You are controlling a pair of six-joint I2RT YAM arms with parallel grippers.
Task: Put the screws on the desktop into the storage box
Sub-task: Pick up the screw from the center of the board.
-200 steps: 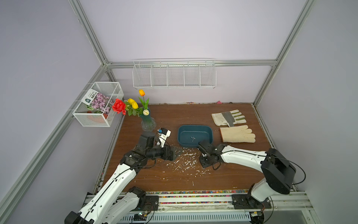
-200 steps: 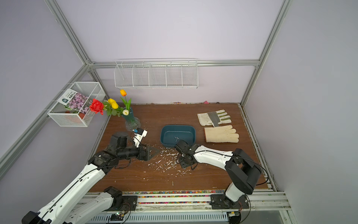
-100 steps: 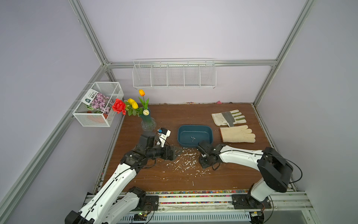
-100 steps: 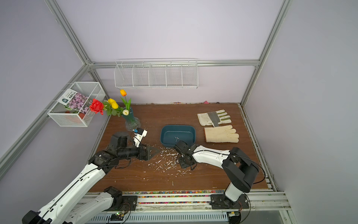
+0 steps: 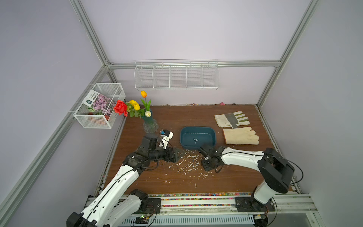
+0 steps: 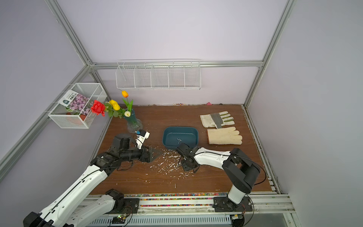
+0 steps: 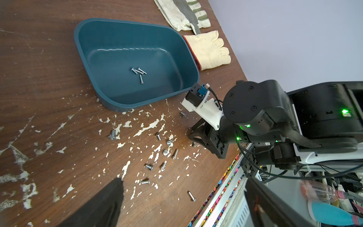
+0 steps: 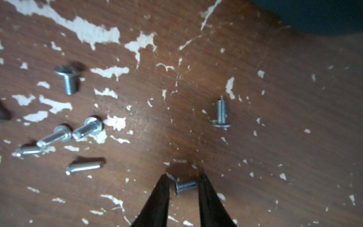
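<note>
Many screws [image 7: 166, 151] litter scratched desktop [image 7: 49, 78]; left gripper [image 5: 177, 155] agape, right gripper [image 8: 183, 176] loosely straddles one.

Scratched brown desktop [image 5: 176, 118], teal storage box [image 5: 197, 128] set on it, loose screws [image 7: 149, 166] scattered just beside the box toward the robot, two gloves [image 5: 240, 136] laid to the box's right, flower vase [image 5: 150, 125] stood to its left.

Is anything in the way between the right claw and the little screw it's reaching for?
Nothing visible is. The right gripper has a fingertip on each side of the screw, which lies flat on the desktop.
</note>
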